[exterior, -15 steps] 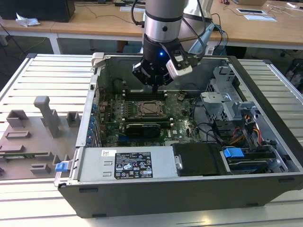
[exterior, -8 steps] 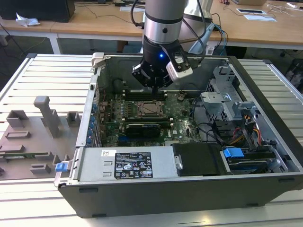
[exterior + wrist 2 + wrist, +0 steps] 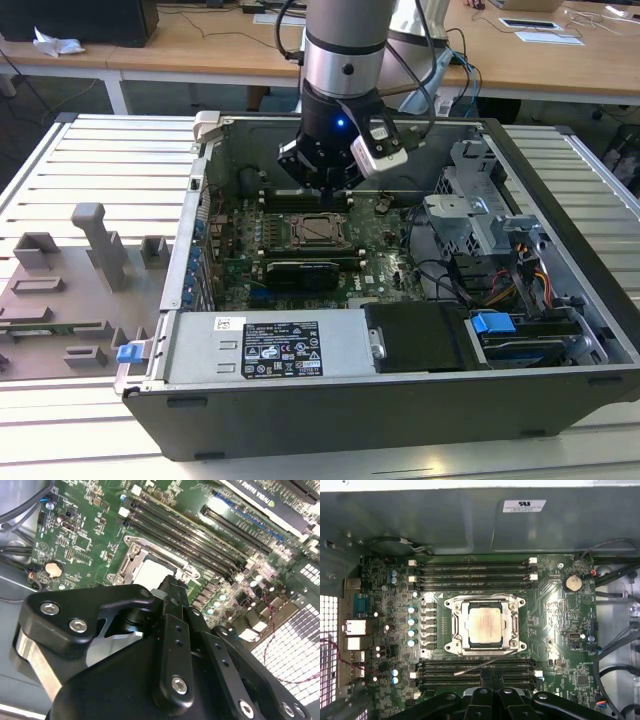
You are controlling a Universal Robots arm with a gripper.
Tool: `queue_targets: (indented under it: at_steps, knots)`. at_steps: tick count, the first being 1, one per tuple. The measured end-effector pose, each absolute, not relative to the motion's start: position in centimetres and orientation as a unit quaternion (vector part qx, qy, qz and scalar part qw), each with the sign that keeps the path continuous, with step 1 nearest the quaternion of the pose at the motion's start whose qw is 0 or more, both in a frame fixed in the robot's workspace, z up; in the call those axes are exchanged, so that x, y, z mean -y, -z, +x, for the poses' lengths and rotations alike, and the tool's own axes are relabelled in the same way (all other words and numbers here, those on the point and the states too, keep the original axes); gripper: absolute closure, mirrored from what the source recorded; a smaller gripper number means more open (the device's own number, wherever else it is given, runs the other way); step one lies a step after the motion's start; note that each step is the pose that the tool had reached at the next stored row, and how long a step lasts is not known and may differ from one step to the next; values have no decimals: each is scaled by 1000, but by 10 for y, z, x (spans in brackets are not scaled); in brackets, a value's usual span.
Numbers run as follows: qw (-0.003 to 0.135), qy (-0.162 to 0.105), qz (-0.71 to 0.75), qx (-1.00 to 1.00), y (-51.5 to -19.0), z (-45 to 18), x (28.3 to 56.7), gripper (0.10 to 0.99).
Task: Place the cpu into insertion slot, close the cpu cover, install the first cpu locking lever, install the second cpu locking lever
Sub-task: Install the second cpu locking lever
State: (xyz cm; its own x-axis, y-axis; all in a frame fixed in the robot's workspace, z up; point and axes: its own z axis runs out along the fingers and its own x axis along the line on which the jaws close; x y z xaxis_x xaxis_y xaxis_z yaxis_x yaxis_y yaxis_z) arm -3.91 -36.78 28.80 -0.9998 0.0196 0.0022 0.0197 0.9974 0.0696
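The cpu (image 3: 485,624) lies flat in the insertion slot (image 3: 451,647) on the green motherboard, its silver-grey top showing through the window of the cpu cover (image 3: 513,625), which lies down over it. One thin silvery locking lever (image 3: 485,662) runs loose and slanted along the socket side nearest my gripper (image 3: 492,676). The black fingers are together with nothing between them, just short of that lever. In the exterior view the gripper (image 3: 325,188) hangs inside the open computer case, right above and behind the cpu (image 3: 319,229). The second wrist view has a fingertip (image 3: 172,587) over the socket's edge.
Long black memory slots (image 3: 472,570) flank the socket on two sides. A black expansion card (image 3: 300,272) sits in front of it, the power supply (image 3: 270,350) nearer still. Cables and a drive cage (image 3: 480,215) crowd the exterior view's right. Grey fixtures (image 3: 100,245) stand on the table outside.
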Motion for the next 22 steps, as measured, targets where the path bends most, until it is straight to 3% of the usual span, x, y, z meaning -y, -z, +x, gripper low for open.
queue_targets:
  at_steps: [22]
  knots:
    - [1, 42, -10, 999, -266, -38, 380, 980]
